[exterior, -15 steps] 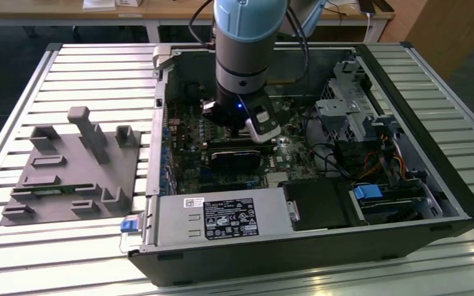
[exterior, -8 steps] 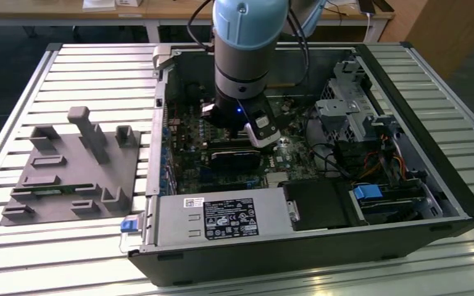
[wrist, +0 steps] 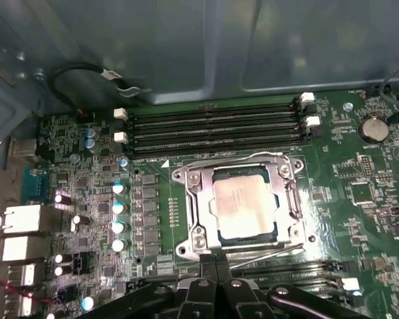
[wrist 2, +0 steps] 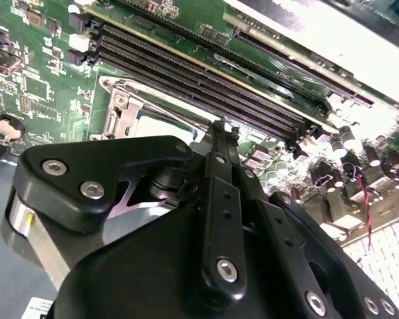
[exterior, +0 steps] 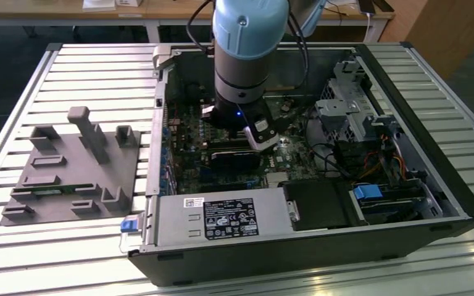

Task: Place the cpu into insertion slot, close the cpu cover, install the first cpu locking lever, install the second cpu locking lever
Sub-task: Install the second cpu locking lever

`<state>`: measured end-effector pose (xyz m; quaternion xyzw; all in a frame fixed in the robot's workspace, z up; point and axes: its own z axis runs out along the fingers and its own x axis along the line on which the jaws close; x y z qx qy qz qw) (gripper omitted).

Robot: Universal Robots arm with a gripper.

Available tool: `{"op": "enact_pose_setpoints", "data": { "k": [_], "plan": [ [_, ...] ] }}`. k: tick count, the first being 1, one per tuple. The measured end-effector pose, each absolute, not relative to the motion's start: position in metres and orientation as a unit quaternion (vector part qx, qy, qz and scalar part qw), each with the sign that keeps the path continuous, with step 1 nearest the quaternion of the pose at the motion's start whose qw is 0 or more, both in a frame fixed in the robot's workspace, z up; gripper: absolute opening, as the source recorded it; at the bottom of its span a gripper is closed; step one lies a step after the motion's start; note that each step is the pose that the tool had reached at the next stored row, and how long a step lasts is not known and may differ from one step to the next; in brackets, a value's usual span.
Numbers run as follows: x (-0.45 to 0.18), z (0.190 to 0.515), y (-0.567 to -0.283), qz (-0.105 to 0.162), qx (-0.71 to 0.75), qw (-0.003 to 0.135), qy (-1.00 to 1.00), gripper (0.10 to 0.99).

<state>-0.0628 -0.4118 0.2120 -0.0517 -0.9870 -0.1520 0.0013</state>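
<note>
A: Where is the cpu [wrist: 243,208]?
B: In the first wrist view it lies flat in the slot [wrist: 221,234], a silvery square chip with the thin metal cover [wrist: 289,199] framing it. The slot sits in the green board [wrist: 359,219], just beside four long black memory slots [wrist: 213,129].

A: And the tool [wrist: 215,267]?
B: Its two black fingers are pressed together, holding nothing, the tips just at the cover's near edge.

A: How much room is there?
B: In the exterior view the arm [exterior: 249,55] reaches down into an open computer case [exterior: 402,203] on a ribbed metal desk [exterior: 97,68]. A grey parts fixture [exterior: 72,169] stands near the desk's edge, on the exterior view's left.
</note>
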Motion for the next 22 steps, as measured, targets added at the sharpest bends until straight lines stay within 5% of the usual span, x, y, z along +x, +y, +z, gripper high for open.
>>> {"op": "enact_pose_setpoints", "data": {
  "k": [22],
  "plan": [
    [-0.074,0.195,-0.426,-0.199,-0.047,0.004,-0.979,0.106]
  ]
}}
